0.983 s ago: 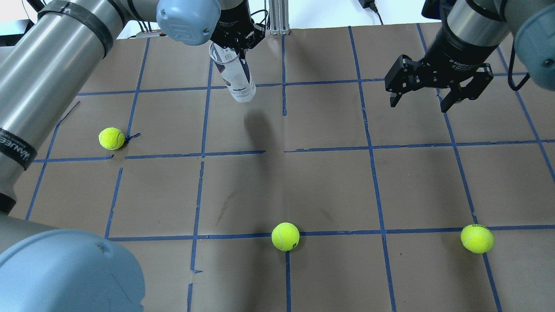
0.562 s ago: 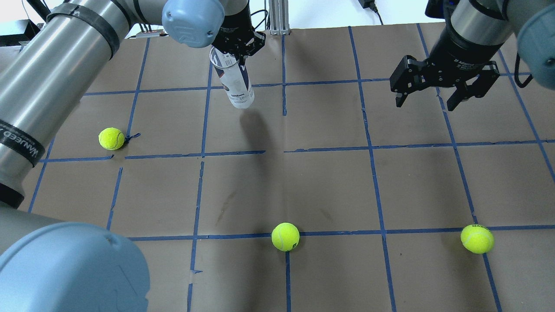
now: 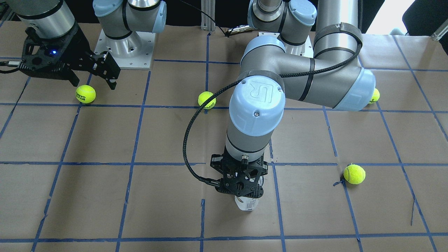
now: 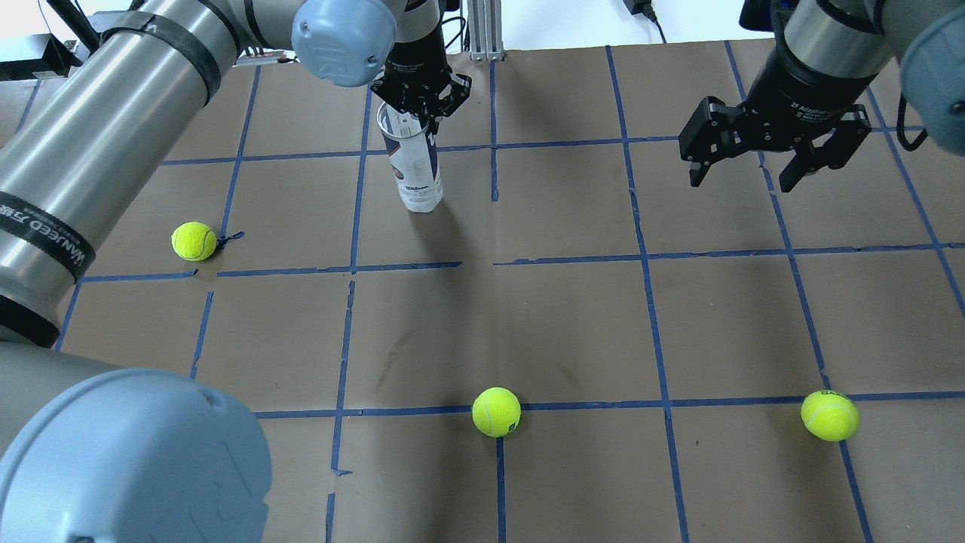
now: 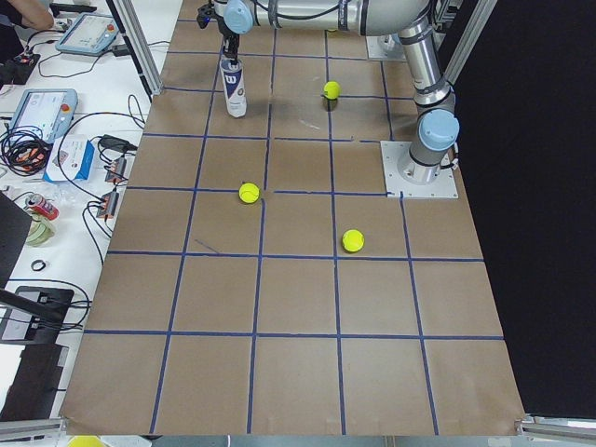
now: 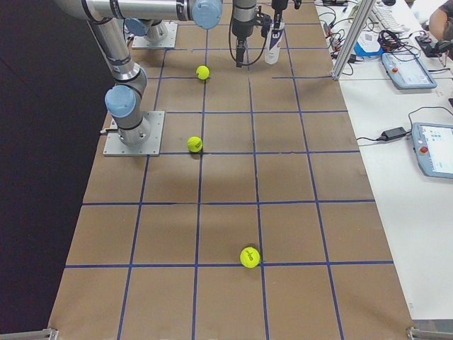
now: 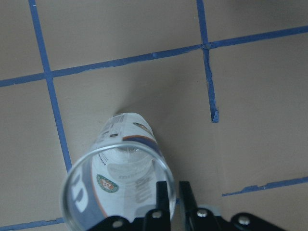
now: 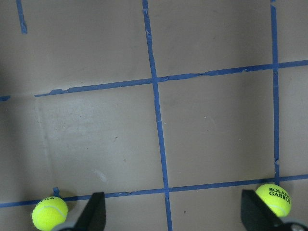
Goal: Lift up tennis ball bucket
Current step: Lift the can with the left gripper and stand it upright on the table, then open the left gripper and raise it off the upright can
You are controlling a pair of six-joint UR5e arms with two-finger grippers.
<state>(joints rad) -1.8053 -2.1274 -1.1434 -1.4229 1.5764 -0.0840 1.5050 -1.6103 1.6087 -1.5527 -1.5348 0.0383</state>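
Note:
The tennis ball bucket (image 4: 411, 166) is a clear can with a white and dark-blue Wilson label, nearly upright at the far middle of the table. Its base is at or just above the paper; I cannot tell whether it touches. My left gripper (image 4: 422, 98) is shut on its open rim, one finger inside and one outside, as the left wrist view shows (image 7: 174, 195). The bucket (image 7: 120, 163) looks empty there. It also shows in the front view (image 3: 246, 204) under the left gripper (image 3: 241, 178). My right gripper (image 4: 754, 170) is open and empty, far to the right.
Five tennis balls lie on the brown paper: one on the left (image 4: 194, 241), one at the near middle (image 4: 496, 412), one at the near left, one at the near right (image 4: 829, 415), one farther right. Blue tape lines grid the table (image 4: 573, 332). The left arm's elbow (image 4: 128, 460) fills the near left corner.
The left gripper has come down and toward the near side with the bucket. The bucket's base is now lower, against its shadow. The right gripper has barely moved.

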